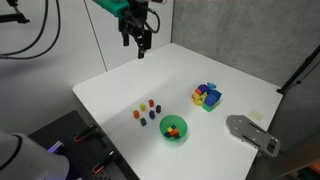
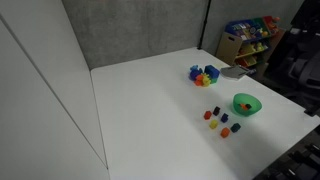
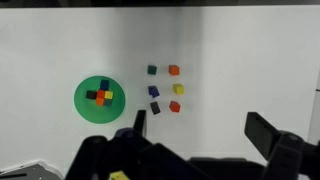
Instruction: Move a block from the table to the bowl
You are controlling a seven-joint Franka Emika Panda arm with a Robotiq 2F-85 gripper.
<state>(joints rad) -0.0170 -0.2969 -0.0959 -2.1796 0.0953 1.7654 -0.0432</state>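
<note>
The green bowl (image 1: 174,127) sits on the white table (image 1: 130,90) and holds several small blocks. It also shows in an exterior view (image 2: 246,104) and in the wrist view (image 3: 102,98). Several loose tiny blocks (image 1: 146,111) lie beside it on the table, seen too in an exterior view (image 2: 219,120) and in the wrist view (image 3: 165,89). My gripper (image 1: 138,43) hangs high above the far side of the table, open and empty; in the wrist view its fingers (image 3: 200,125) frame bare table to the right of the blocks.
A blue-yellow-purple blocky cluster (image 1: 207,96) stands on the table past the bowl, also in an exterior view (image 2: 204,74). A grey metal fixture (image 1: 250,133) is clamped at the table's edge. A shelf of colourful items (image 2: 250,40) stands beyond the table.
</note>
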